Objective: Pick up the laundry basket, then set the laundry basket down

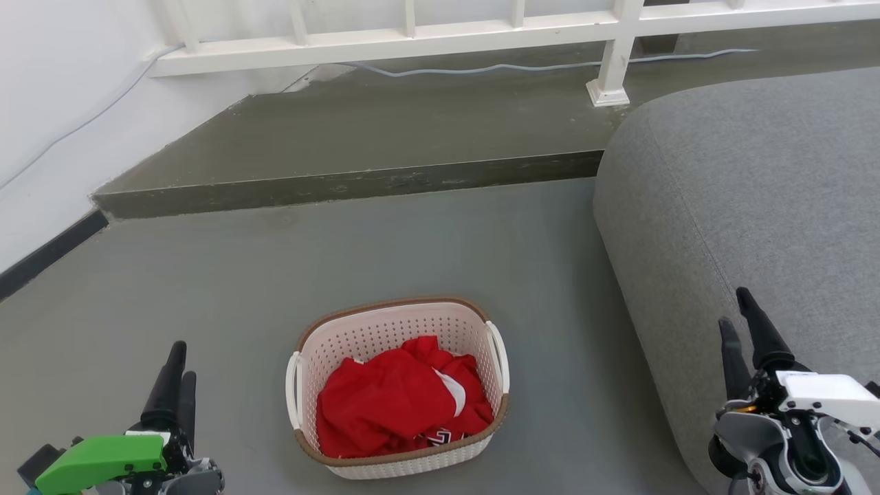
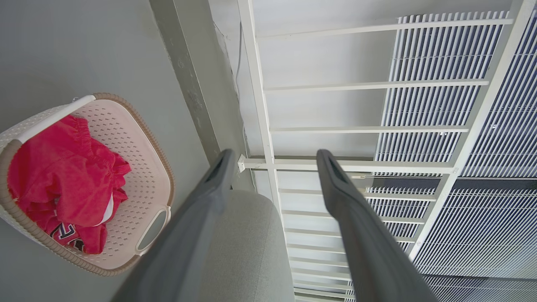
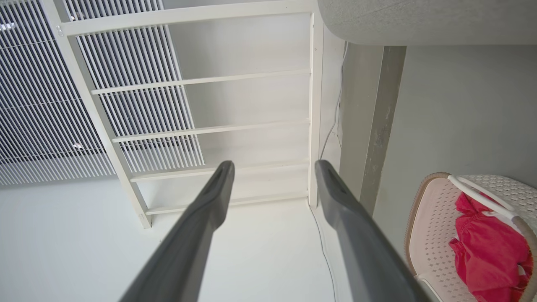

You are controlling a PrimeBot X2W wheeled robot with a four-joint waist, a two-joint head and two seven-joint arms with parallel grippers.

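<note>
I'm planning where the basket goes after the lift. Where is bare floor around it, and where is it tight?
Bare floor lies left of the basket, out to the wall, and behind it up to the step. On its right only a narrower strip separates it from the grey sofa: that side is the crowded one.

place: home | grey upholstered seat (image 1: 749,179) | laundry basket (image 1: 385,333), red clothes (image 1: 392,399) | white railing (image 1: 385,41)
</note>
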